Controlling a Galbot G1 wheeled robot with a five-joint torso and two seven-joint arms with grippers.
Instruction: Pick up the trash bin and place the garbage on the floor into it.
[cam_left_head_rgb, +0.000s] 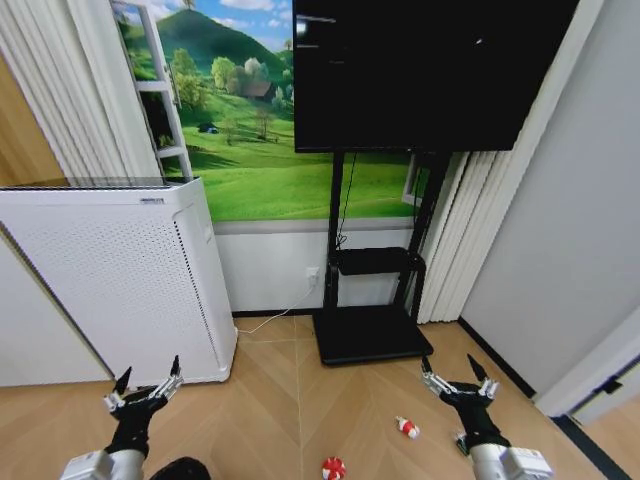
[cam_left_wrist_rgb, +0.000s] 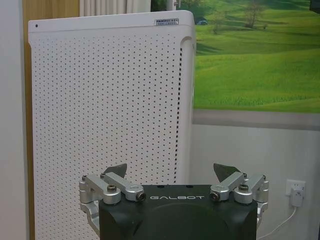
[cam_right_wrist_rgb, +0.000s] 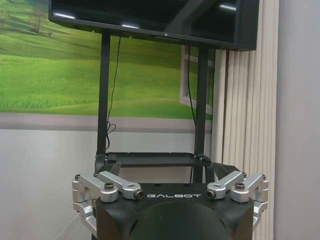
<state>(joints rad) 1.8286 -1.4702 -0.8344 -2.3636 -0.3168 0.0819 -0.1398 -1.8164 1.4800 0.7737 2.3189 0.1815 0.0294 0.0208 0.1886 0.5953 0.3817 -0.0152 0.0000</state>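
Both grippers are spread wide and holding nothing. Two red-and-white litter pieces sit on the parquet floor (cam_left_head_rgb: 300, 400), the tube-like piece (cam_left_head_rgb: 407, 428) just left of the right gripper (cam_left_head_rgb: 459, 375), the wrapper (cam_left_head_rgb: 333, 467) nearer. Left gripper (cam_left_head_rgb: 148, 383) hangs by the white air purifier (cam_left_head_rgb: 120, 280).

Head view: from my head, looking forward and down over the parquet floor (cam_left_head_rgb: 290, 400) to the landscape mural (cam_left_head_rgb: 250, 130).
Left wrist view: low, level, over my left gripper (cam_left_wrist_rgb: 171, 172), close to the white perforated appliance (cam_left_wrist_rgb: 105, 125).
Right wrist view: low, level, over my right gripper (cam_right_wrist_rgb: 170, 172), facing the TV stand (cam_right_wrist_rgb: 150, 160).
Shared: mural, appliance (cam_left_head_rgb: 120, 280), stand (cam_left_head_rgb: 370, 300).
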